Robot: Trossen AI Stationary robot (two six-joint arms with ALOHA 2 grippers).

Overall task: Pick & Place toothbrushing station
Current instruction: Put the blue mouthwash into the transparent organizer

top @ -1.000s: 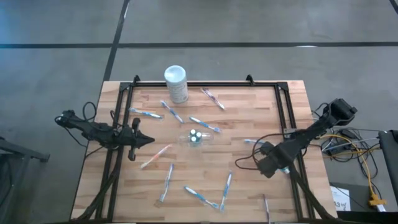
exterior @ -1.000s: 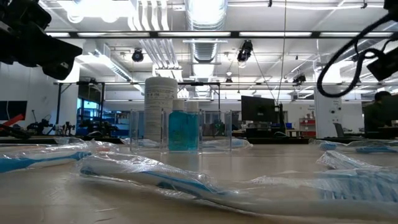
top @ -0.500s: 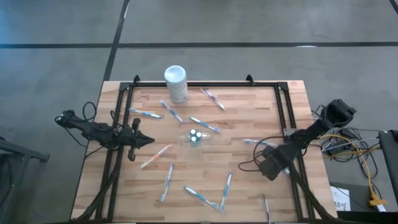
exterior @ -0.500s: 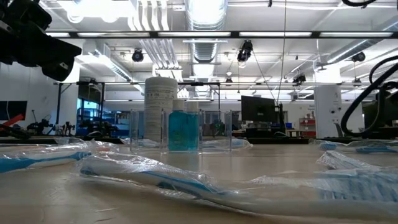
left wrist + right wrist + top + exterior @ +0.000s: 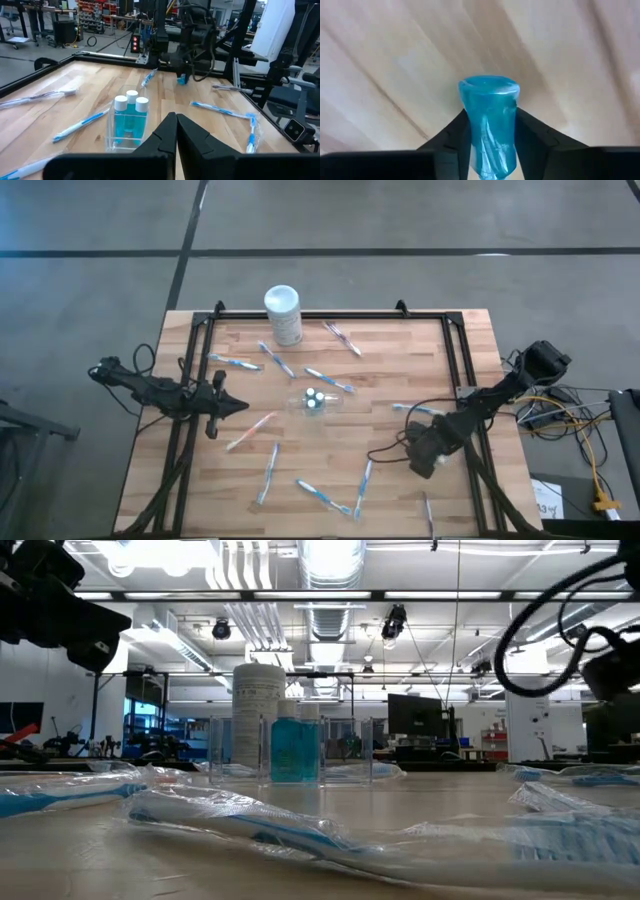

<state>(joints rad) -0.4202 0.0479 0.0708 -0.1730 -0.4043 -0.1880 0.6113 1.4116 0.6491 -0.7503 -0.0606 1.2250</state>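
- Since a second ago the right gripper (image 5: 424, 461) has swung a little toward the table's near edge and inward, and its fingers have drawn in on a blue object; the left arm, the holder and the scattered toothbrushes lie where they did.
- The toothbrushing station (image 5: 314, 399) is a small see-through, colourless plastic holder, roughly box-like with clear flat walls, standing upright on the wooden table (image 5: 400, 370).
- Inside it stand small bottles of blue liquid with white caps; the left wrist view shows three caps side by side (image 5: 128, 103).
- In the low view the station (image 5: 290, 751) stands before the taller white canister (image 5: 258, 712), which is behind it toward the far edge of the table.
- From above, the station sits near the middle of the table, with wrapped toothbrushes (image 5: 329, 380) lying flat all around it, none seen inside it.
- The right gripper is over the table's right part, well apart from the station, nearer the front edge.
- Its own camera shows the two dark fingers (image 5: 534, 136) clamped on either side of a translucent blue piece (image 5: 489, 125); what that piece belongs to cannot be told.
- The left gripper (image 5: 238, 406) hovers at the table's left part, fingers together and empty, pointing toward the station, which lies just ahead of the fingertips but apart from them.
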